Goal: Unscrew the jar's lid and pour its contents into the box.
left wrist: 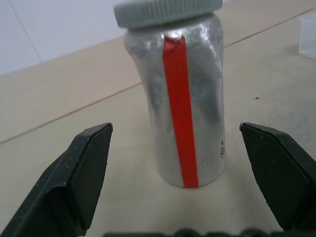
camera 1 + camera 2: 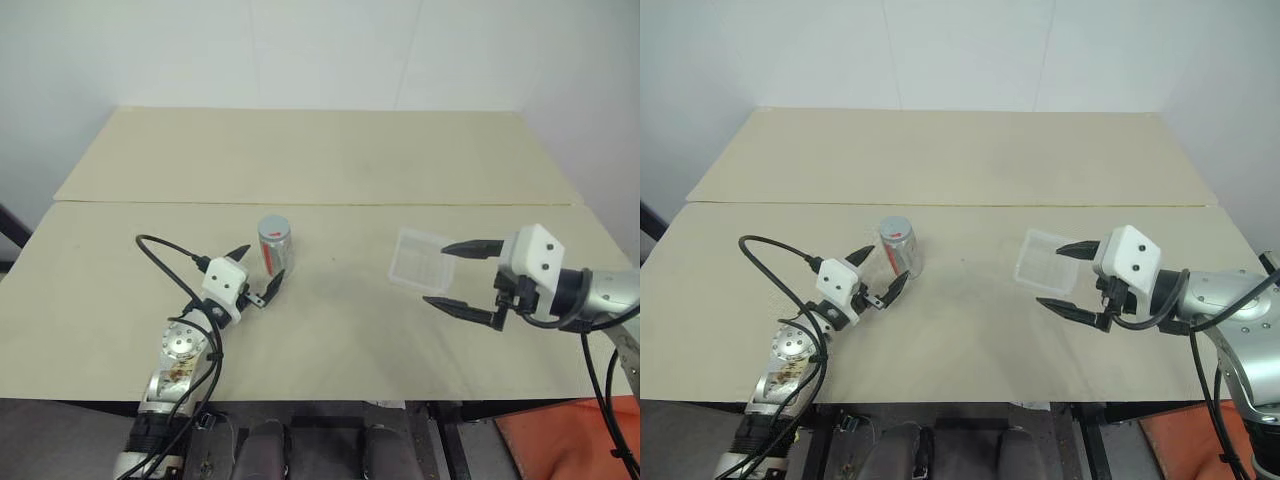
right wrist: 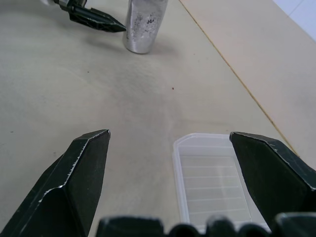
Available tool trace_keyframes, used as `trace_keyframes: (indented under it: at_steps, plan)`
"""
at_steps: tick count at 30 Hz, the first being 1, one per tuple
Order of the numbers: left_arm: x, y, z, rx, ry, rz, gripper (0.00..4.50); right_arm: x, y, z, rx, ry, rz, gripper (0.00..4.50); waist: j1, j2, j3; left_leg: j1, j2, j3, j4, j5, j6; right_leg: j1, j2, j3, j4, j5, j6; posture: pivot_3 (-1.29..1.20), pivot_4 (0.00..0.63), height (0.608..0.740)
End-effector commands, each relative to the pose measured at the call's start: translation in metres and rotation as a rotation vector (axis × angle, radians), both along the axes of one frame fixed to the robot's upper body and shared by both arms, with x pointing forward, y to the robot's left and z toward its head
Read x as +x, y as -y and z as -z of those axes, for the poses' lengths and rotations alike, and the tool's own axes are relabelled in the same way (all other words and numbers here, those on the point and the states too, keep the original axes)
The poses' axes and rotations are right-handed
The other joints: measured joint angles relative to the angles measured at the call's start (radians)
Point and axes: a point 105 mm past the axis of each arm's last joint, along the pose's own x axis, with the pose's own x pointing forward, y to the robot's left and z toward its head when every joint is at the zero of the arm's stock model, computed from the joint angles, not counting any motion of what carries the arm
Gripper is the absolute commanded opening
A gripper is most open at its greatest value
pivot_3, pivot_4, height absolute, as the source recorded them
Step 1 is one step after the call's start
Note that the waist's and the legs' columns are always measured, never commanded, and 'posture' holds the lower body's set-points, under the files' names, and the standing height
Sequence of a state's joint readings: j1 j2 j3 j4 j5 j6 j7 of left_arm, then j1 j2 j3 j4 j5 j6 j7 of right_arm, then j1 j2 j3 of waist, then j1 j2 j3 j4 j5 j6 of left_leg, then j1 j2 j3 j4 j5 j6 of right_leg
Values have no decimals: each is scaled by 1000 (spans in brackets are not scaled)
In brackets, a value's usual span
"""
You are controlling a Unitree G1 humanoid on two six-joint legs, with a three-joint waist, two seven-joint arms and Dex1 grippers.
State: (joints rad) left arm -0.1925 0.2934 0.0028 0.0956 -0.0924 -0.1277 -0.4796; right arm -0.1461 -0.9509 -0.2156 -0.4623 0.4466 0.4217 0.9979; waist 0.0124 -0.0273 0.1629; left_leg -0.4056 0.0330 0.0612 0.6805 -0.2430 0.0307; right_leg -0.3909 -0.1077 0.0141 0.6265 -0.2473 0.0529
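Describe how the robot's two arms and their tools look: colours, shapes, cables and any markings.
Each tool, left and right, has two black, tapering, pointed fingers on a white, boxy housing. The right housing shows small dark dots. The left arm is bare silver metal with a round joint and brownish stains, and a black cable loops beside it. The right arm is smooth silver-grey with a black ring and black cables hanging down.

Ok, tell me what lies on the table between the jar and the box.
Nothing lies there: in the left eye view, bare table runs from the jar to the box.
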Motion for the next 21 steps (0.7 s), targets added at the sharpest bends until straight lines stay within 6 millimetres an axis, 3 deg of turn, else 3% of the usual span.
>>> trace_keyframes:
  at_steps: [1,16,19,21]
  plan:
    - [7,6,-10,-15,54,7,4475,0,-1,-13,-2,74,-2,4500,0,0,0,0,0,0,0,0,0,0,0,0,0,0,0,0,150,740]
    - [26,15,-15,-142,51,-36,4475,-3,2,-15,-11,82,8,4500,-1,0,0,0,0,0,0,0,0,0,0,0,0,0,0,0,150,740]
    - [28,17,-14,-149,45,-24,3884,-3,2,-14,-12,81,7,4500,-1,0,0,0,0,0,0,0,0,0,0,0,0,0,0,0,150,740]
    - [28,19,-14,-158,39,-12,3257,-3,1,-14,-12,83,7,4500,-1,0,0,0,0,0,0,0,0,0,0,0,0,0,1,0,150,740]
